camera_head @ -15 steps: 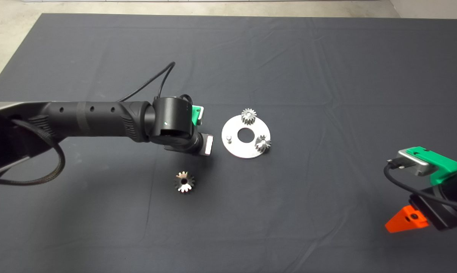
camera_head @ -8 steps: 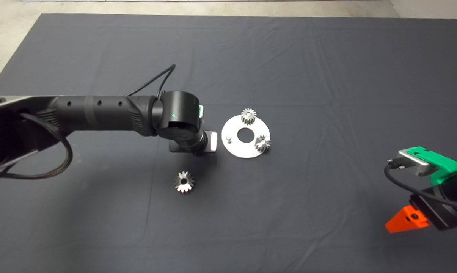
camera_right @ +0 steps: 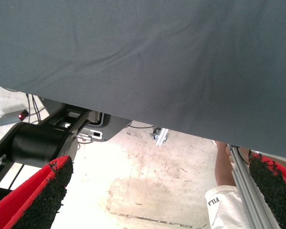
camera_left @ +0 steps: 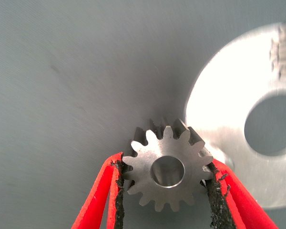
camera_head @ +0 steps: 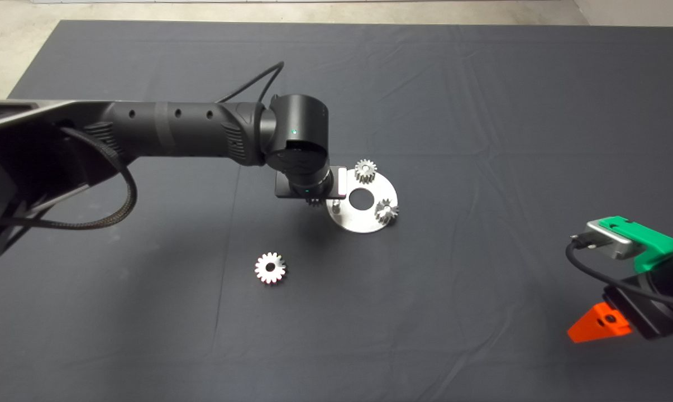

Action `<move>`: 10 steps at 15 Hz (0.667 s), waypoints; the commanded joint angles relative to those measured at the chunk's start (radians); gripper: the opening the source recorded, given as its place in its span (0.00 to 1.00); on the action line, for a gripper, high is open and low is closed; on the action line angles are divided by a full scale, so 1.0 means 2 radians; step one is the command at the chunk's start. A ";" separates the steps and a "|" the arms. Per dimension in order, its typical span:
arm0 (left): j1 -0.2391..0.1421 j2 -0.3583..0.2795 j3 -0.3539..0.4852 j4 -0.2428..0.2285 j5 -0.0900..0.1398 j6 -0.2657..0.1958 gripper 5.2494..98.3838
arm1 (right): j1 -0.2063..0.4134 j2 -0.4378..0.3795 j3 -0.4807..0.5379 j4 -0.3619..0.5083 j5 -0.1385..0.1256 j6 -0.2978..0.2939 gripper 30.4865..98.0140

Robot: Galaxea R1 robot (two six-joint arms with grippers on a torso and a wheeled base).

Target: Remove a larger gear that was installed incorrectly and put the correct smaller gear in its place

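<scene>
Holding the smaller gear point(camera_left: 167, 170) clamped between its fingers point(camera_left: 115, 191), the left gripper point(camera_left: 164, 191) hangs over the near-left edge of the round metal plate point(camera_head: 370, 220). The larger gear point(camera_head: 270, 268) lies flat on the worktop's mat point(camera_head: 481, 111), well apart. The right gripper point(camera_right: 162, 191) waits at the lower right, fingers apart.

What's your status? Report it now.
Left pincer shut on smaller gear, above plate edge. Larger gear off, on mat. Right pincer open, parked. Path clear.
</scene>
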 commanded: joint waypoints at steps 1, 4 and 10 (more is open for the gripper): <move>-0.043 0.026 -0.006 -0.030 0.038 -0.001 0.32 | 0.010 -0.002 0.003 0.020 -0.052 0.000 1.00; -0.051 0.031 -0.009 -0.039 0.038 -0.001 0.32 | 0.010 -0.002 0.003 0.020 -0.052 -0.001 1.00; -0.051 0.039 0.020 -0.067 0.036 -0.007 0.32 | 0.010 -0.002 0.003 0.020 -0.052 -0.001 1.00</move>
